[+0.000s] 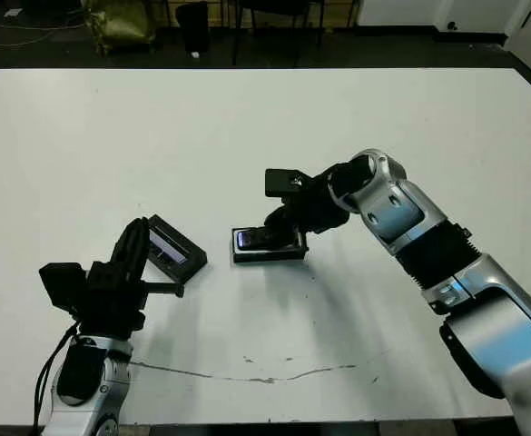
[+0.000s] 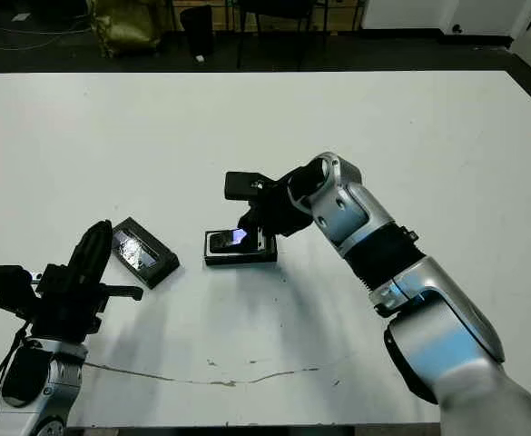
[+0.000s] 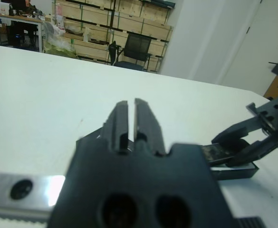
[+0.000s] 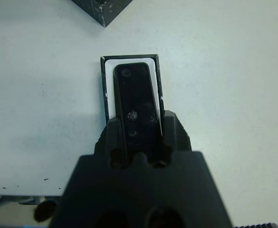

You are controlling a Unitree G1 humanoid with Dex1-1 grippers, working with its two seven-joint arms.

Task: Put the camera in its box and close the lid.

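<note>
Camera (image 4: pixel 135 97), a slim black bar with a glossy face reflecting bluish light, lies lengthwise over the white lining of the box (image 1: pixel 267 247) at mid-table, with the right gripper (image 4: pixel 138 137) clenched on its near end. I judge the placing nearly done but not released. The lid (image 1: pixel 174 248), black with a shiny window, rests on the table just left of the box, not yet fitted, while the left gripper (image 3: pixel 128 124) hovers near it with fingers pressed together, holding nothing.
</note>
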